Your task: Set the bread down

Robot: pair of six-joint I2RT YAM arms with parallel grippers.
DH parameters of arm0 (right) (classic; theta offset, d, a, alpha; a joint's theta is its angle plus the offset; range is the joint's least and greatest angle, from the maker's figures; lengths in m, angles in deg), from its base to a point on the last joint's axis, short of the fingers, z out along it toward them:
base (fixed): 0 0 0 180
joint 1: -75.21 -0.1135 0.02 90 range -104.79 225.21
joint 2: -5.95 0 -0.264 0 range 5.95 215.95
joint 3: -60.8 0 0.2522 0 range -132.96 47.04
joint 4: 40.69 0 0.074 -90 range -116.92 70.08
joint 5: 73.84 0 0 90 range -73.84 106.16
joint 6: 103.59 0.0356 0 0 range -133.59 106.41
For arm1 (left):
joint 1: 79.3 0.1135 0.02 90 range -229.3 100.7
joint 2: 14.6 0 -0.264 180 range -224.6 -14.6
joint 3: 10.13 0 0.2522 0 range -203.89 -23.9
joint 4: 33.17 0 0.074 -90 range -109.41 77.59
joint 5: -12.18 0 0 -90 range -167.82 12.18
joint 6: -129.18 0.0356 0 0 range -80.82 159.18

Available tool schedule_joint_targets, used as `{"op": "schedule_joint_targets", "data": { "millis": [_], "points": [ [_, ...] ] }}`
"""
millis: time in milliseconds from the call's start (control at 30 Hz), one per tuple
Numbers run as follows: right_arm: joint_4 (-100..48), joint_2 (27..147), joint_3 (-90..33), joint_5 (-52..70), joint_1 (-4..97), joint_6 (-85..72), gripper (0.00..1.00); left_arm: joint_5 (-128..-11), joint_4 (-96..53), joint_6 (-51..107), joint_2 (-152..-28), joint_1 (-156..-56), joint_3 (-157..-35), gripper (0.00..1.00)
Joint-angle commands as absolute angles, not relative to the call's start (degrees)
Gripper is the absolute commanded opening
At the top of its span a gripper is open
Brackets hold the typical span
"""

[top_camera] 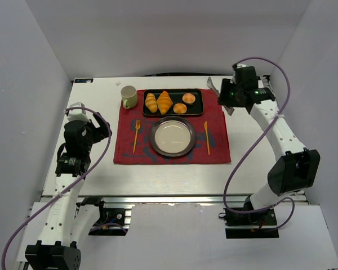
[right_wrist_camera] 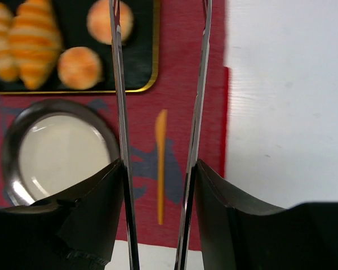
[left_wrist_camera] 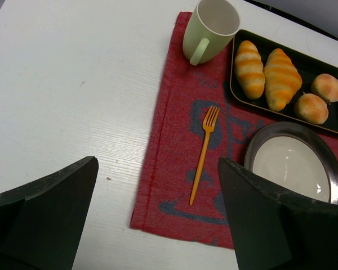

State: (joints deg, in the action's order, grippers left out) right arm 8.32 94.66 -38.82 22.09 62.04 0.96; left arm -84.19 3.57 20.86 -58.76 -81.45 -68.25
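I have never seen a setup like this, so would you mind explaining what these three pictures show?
Two robot arms are bolted at a white table's near edge. One picture looks down from above; the other two come from cameras on each wrist. The left gripper is open and holds nothing. The right gripper holds metal tongs, with nothing between their tips. On a red placemat lie a metal plate, orange fork, orange knife, green mug and a black tray with two croissants and two buns.
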Motion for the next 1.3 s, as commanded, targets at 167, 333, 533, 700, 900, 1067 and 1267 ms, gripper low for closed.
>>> {"op": "schedule_joint_targets", "data": {
  "millis": [167, 333, 533, 700, 900, 1067, 1267],
  "points": [
    [6.6, 104.4, -47.8, 12.3, 54.5, 1.1, 0.55, -84.0, 4.8, 20.4, -57.8, -81.6, -70.6, 0.98],
    [6.4, 110.0, -50.6, 9.1, 52.6, 1.8, 0.55, -84.5, 5.5, 20.9, -57.8, -81.6, -71.2, 0.98],
    [6.4, 111.4, -48.8, 6.5, 51.3, 1.7, 0.55, -84.8, 5.5, 21.0, -57.8, -81.6, -70.8, 0.98],
    [6.6, 111.9, -47.0, 6.9, 50.4, 1.1, 0.55, -84.5, 5.2, 20.7, -57.7, -81.6, -70.4, 0.98],
    [6.4, 110.5, -43.5, 9.7, 49.8, 0.4, 0.55, -84.9, 5.8, 21.2, -57.1, -81.6, -70.4, 0.98],
    [6.8, 109.2, -41.6, 12.8, 49.5, -0.3, 0.55, -84.9, 5.8, 21.1, -57.0, -81.6, -70.2, 0.98],
    [6.8, 108.7, -39.5, 11.7, 49.2, -0.9, 0.55, -84.9, 5.7, 20.9, -56.8, -81.6, -70.1, 0.98]
  ]
}}
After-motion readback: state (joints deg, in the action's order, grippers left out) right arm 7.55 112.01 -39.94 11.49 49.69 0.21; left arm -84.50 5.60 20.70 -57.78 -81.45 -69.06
